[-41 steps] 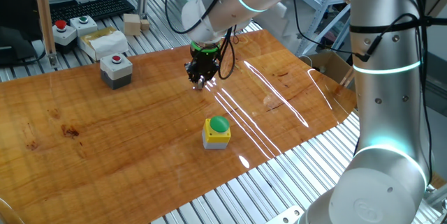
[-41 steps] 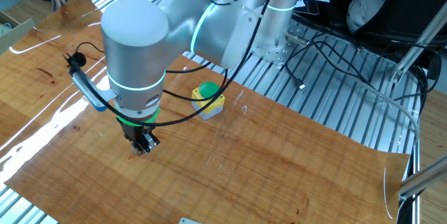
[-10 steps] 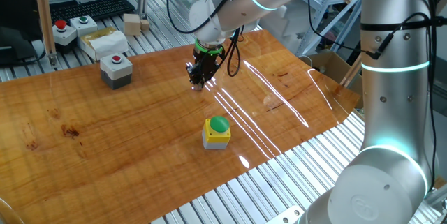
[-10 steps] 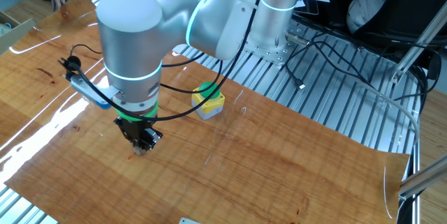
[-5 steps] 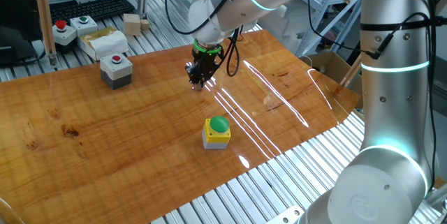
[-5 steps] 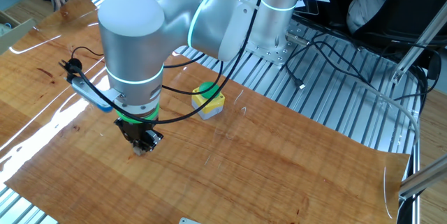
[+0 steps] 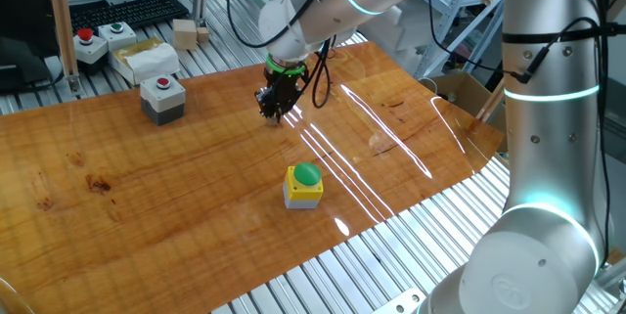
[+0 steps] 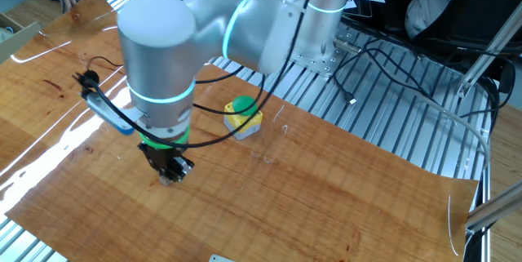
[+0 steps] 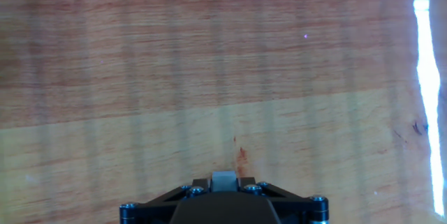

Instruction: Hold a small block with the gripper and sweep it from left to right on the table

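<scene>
Down at the middle of the glossy wood-grain surface (image 7: 196,187), the pincer (image 7: 275,112) pointed straight down from under its green ring, fingertips a little above the board. From the hand view, the black fingers (image 9: 183,197) were drawn in tight on the small block (image 9: 223,181), a tiny pale cube pinched between them and poking out at the tips just above the grain. From the other fixed view the pincer (image 8: 170,175) sat low over the surface (image 8: 326,188), with the small block (image 8: 168,180) barely a pale speck at the fingertips; whether it touched the board, I could not tell. Near the pincer, toward the front edge, stood the yellow-and-grey button box (image 7: 303,186) with its green cap, well apart from the block. Farther back sat a grey box with a red button (image 7: 162,97). Bright glare streaks (image 7: 372,148) ran across the board beside the arm.
</scene>
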Robot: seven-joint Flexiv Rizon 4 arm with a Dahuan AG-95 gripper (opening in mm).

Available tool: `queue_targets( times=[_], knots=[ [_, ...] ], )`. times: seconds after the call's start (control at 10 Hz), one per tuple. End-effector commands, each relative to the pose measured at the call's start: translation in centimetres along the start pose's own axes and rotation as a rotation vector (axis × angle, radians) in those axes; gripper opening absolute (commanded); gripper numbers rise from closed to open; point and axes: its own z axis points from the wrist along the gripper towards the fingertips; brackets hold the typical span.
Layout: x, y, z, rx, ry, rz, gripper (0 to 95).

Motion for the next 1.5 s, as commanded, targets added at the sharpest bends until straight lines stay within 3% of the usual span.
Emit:
queue_targets(
  times=[0.1, 0.8, 1.5],
  knots=[
    [0.0, 0.3, 0.6, -0.002, 0.001, 0.020, 0.0],
    [0.3, 2.7, 0.0, 0.020, 0.014, 0.084, 0.0],
    [0.9, 5.0, 0.1, 0.003, 0.013, 0.163, 0.0]
  ],
)
